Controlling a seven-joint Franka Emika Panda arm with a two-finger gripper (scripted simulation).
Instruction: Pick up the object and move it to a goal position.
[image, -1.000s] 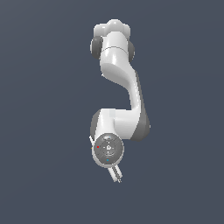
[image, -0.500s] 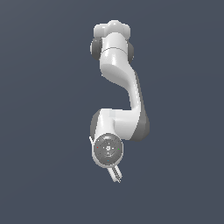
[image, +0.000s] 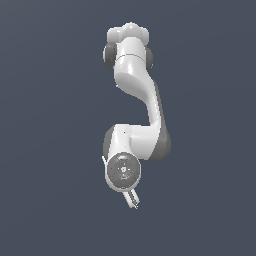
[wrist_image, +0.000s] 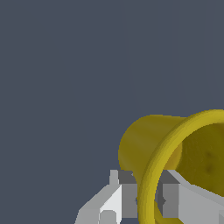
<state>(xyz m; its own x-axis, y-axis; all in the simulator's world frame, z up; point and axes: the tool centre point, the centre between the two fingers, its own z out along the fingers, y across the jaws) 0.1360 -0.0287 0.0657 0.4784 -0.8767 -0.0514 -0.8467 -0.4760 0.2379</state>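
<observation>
In the wrist view the object (wrist_image: 151, 140), a yellow hollow cup with a thick round rim, lies tilted with its opening turned toward the camera. My gripper (wrist_image: 146, 192) is shut on the cup's wall at the rim. One grey finger (wrist_image: 127, 197) sits outside the wall and the other (wrist_image: 171, 197) inside it. In the exterior view the white arm hangs over the scene, with the gripper (image: 133, 201) poking out below the round wrist flange (image: 123, 171). The object is hidden in that view.
A flat dark grey-blue surface (image: 50, 150) fills both views. Nothing else shows on it.
</observation>
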